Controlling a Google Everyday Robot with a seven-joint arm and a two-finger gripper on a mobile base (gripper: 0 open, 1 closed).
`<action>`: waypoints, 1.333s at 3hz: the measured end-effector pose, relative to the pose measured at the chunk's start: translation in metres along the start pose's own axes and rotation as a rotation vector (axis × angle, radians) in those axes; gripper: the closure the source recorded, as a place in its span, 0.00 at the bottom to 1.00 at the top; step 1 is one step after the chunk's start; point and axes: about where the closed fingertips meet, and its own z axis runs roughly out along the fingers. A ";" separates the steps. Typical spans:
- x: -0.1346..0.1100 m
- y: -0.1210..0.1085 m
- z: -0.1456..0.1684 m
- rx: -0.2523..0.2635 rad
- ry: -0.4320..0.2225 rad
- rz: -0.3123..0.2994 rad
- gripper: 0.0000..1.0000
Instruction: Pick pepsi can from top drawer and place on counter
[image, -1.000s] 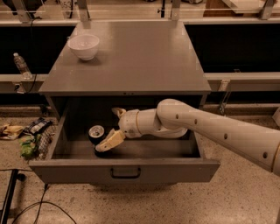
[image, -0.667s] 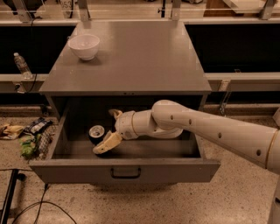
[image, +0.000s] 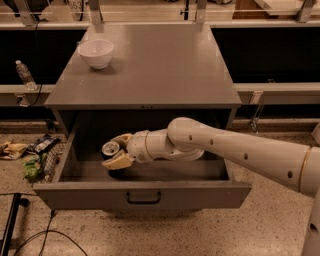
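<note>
Beneath desk (image: 150, 65), top drawer (image: 145, 192) pulled open. At 9 o'clock on its floor, upright pepsi can (image: 110, 148), flanked by jaws spread apart. Likely to tip if squeezed off-centre; likely to knock the overhanging desk edge if lifted out too steeply.

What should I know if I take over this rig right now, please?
Gripper: inside the open top drawer, right at the pepsi can; grasp not confirmed.
Pepsi can: upright in the drawer's left part, not lifted.
Counter: holds a white bowl at its far left corner.
Done: drawer open, gripper at the can.
Left: secure the can, lift it out, set it on the counter away from the bowl.
</note>
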 end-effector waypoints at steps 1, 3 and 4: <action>-0.003 0.006 0.003 -0.022 -0.018 -0.036 0.65; -0.052 0.008 -0.081 0.041 -0.110 -0.121 1.00; -0.107 -0.002 -0.147 0.073 -0.157 -0.179 1.00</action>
